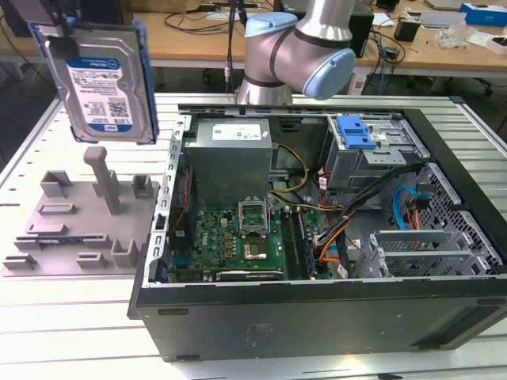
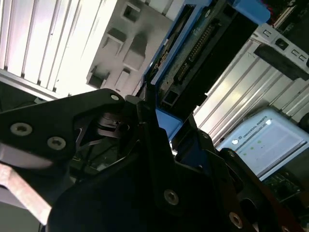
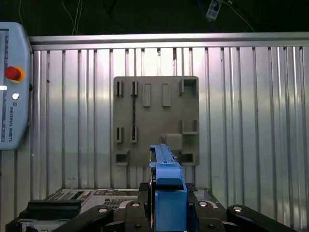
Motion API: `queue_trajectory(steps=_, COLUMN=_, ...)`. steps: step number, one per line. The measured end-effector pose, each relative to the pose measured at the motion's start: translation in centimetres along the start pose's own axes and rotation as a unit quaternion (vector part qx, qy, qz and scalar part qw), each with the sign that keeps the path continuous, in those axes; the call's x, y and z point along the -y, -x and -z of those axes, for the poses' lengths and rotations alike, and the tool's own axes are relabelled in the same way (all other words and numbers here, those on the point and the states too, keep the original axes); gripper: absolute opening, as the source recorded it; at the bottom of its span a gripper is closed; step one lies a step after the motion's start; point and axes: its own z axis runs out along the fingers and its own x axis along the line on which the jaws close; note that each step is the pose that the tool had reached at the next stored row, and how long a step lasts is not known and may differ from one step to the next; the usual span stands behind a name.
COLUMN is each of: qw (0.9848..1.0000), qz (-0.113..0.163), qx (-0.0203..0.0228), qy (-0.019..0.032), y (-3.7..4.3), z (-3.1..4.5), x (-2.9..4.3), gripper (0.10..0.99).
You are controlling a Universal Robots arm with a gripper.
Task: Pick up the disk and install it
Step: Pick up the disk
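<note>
The disk (image 1: pixel 103 79), silver-grey with a white-and-blue label and blue carrier rails, hangs upright in the air at the exterior view's upper left, above the grey fixture (image 1: pixel 79 222). In the first wrist view I look along its blue rail edge (image 3: pixel 166 176), with the fixture (image 3: pixel 154 121) lying flat below it. My gripper (image 3: pixel 167 195) is shut on the disk, black fingers on either side of the carrier. In the second wrist view the disk's connector edge (image 2: pixel 193 53) sticks out past my gripper (image 2: pixel 164 113).
An open computer case (image 1: pixel 467 309) lies on the ribbed metal table (image 1: pixel 475 134), to the exterior view's right of the fixture. Its drive cage carries a blue latch (image 1: pixel 354 133). My arm (image 1: pixel 301 43) rises behind the case. A teach pendant (image 3: pixel 12 87) lies on the table.
</note>
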Motion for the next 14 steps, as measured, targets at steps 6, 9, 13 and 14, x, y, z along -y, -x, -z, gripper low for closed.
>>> queue_trajectory(steps=6, qw=1.0000, qz=0.000, qx=0.0001, qy=0.0003, y=-1.33, z=0.20, x=3.78, gripper=0.369)
queue_trajectory(steps=9, qw=1.0000, qz=0.000, qx=0.0000, qy=0.0005, y=-1.87, z=0.29, x=5.33, gripper=0.369)
queue_trajectory(steps=13, qw=1.0000, qz=0.000, qx=0.0000, qy=0.0010, y=-2.74, z=0.45, x=7.98, gripper=0.369)
queue_trajectory(steps=14, qw=1.0000, qz=0.000, qx=0.0000, qy=0.0011, y=-2.93, z=0.48, x=8.55, gripper=0.369)
